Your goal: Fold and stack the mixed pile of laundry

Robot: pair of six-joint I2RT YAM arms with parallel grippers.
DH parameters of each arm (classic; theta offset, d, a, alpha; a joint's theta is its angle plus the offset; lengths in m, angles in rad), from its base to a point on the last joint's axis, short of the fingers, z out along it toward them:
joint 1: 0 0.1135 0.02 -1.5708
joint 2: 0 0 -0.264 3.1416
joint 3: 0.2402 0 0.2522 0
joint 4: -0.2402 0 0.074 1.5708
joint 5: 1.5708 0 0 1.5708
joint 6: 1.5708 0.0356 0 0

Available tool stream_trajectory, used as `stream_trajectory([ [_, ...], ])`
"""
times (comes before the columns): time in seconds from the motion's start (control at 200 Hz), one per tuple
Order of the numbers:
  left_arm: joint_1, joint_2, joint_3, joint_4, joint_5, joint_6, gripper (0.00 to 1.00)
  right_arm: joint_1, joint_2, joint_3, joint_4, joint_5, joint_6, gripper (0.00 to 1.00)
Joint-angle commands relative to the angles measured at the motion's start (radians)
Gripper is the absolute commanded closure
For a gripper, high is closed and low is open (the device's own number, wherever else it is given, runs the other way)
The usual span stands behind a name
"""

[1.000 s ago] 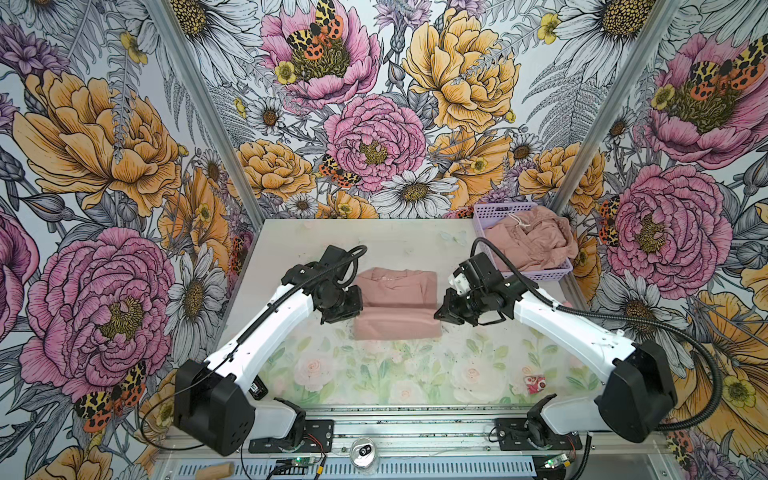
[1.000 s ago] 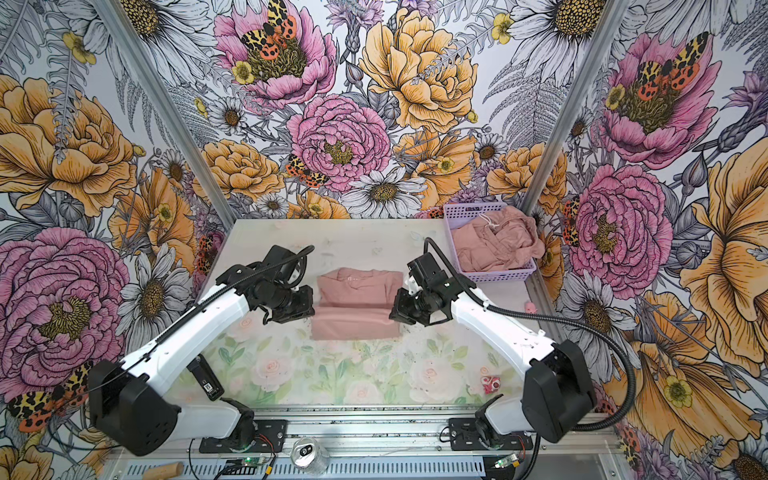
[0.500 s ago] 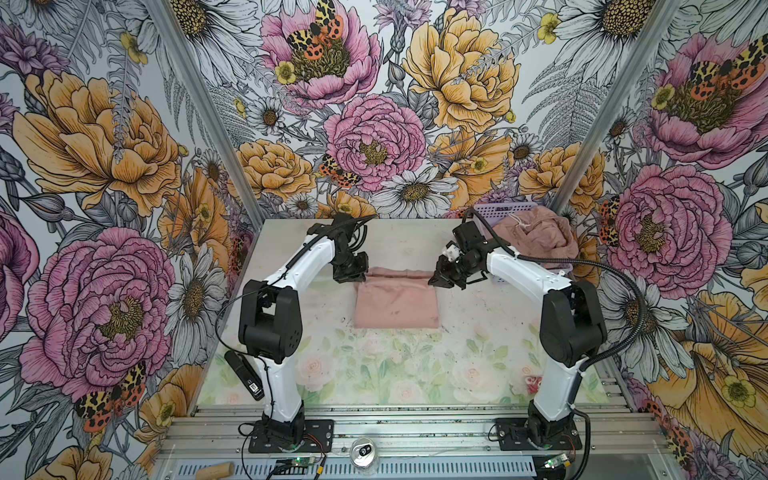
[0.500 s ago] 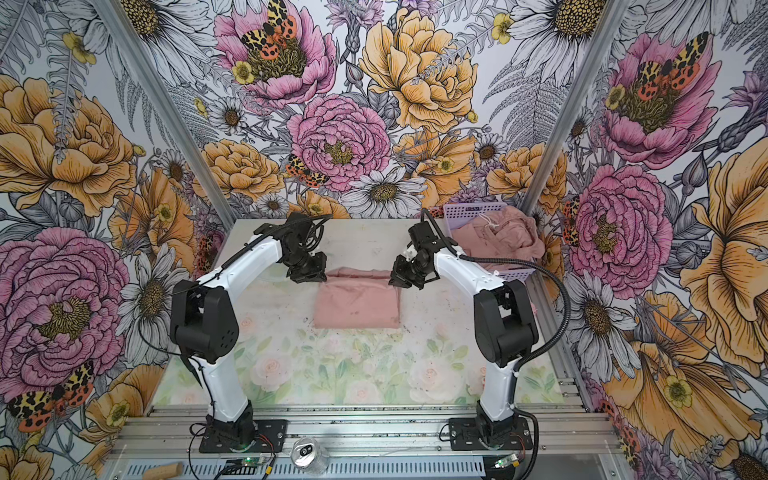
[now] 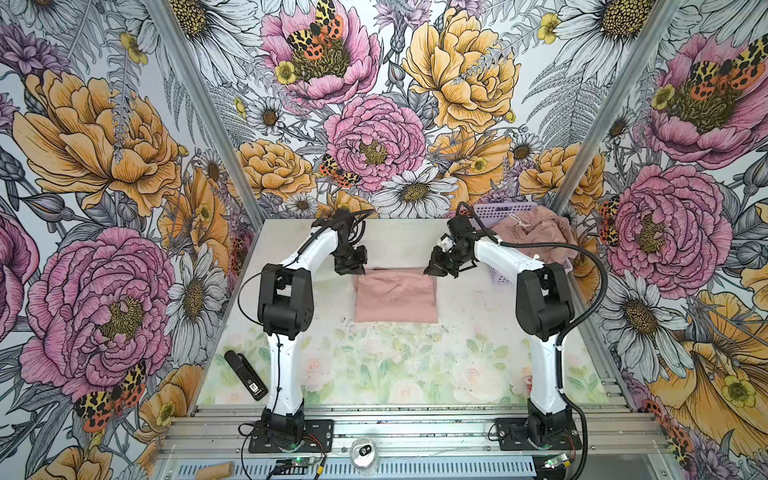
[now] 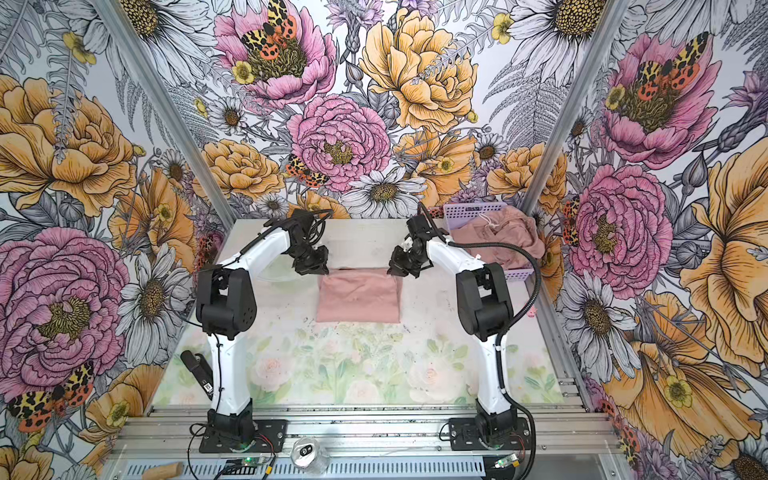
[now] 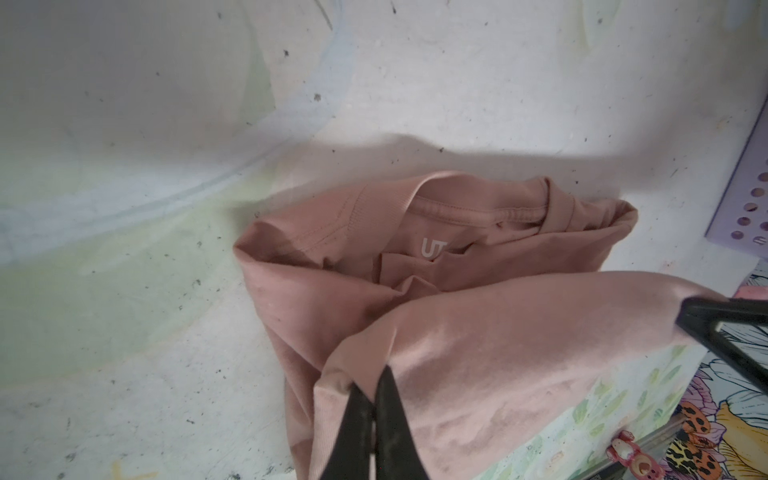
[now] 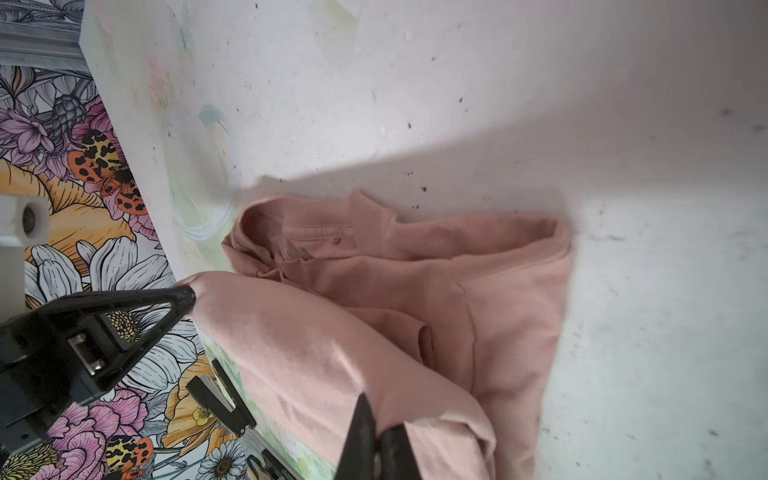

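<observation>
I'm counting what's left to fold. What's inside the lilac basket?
A crumpled dusty-pink garment with a white drawstring fills the lilac basket, hiding its floor. Whether more laundry lies underneath cannot be told.

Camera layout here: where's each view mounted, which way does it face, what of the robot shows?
Top views: stereo pair high over the near side, looking down and back at the table; both arms whole, lilac basket at the far right corner.
Left wrist: looks along the left gripper, shut on a corner of the pink shirt; right gripper tip shows too.
Right wrist: looks along the right gripper, pinching the other corner; left gripper opposite.
Shared: every view shows the shirt.
</observation>
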Motion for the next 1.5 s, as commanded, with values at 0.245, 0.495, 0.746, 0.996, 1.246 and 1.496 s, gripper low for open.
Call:
stream_trajectory([
  [0.245, 0.015, -0.031, 0.052, 0.011, -0.110, -0.015, 0.33, -0.016, -0.047, 0.035, -0.002, 0.081, -0.060, 0.63],
  [0.495, -0.048, -0.122, -0.086, 0.036, -0.107, -0.040, 0.34, 0.060, -0.121, -0.079, 0.022, 0.095, -0.066, 0.61],
  [0.746, -0.150, -0.132, -0.217, 0.129, -0.095, -0.116, 0.34, 0.139, -0.139, -0.150, 0.032, 0.209, -0.080, 0.60],
  [0.996, -0.162, -0.112, -0.346, 0.233, -0.186, -0.160, 0.33, 0.152, -0.081, -0.189, 0.056, 0.276, -0.133, 0.60],
  [1.246, -0.238, -0.219, -0.362, 0.249, -0.307, -0.182, 0.02, 0.147, -0.159, -0.218, 0.053, 0.310, -0.148, 0.56],
  [1.496, -0.379, -0.184, -0.296, 0.262, -0.362, -0.223, 0.01, 0.109, -0.365, -0.374, 0.040, 0.347, -0.147, 0.40],
])
